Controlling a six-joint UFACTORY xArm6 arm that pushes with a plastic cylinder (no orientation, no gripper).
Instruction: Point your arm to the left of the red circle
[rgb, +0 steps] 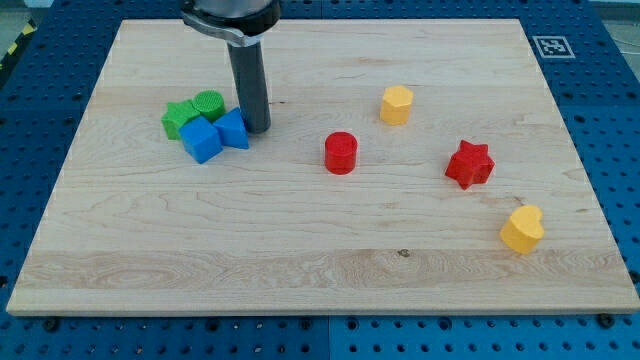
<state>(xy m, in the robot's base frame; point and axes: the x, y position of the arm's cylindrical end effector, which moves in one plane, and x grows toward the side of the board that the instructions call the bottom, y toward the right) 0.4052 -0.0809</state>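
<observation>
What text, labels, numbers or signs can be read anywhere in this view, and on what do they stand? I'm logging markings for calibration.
No readable words, brands or numbers appear.
The only sign: a black-and-white square fiducial marker at the wooden board's corner at the view's top right; it carries a pattern, no letters.
The blocks, such as the red circle, bear no print.
My tip stands beside the blue blocks, unmarked.

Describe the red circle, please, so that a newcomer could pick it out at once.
Start at the wooden board and look near its middle. The red circle stands alone there, right of my tip. Unlike the red star further right, it is a plain round cylinder.
</observation>
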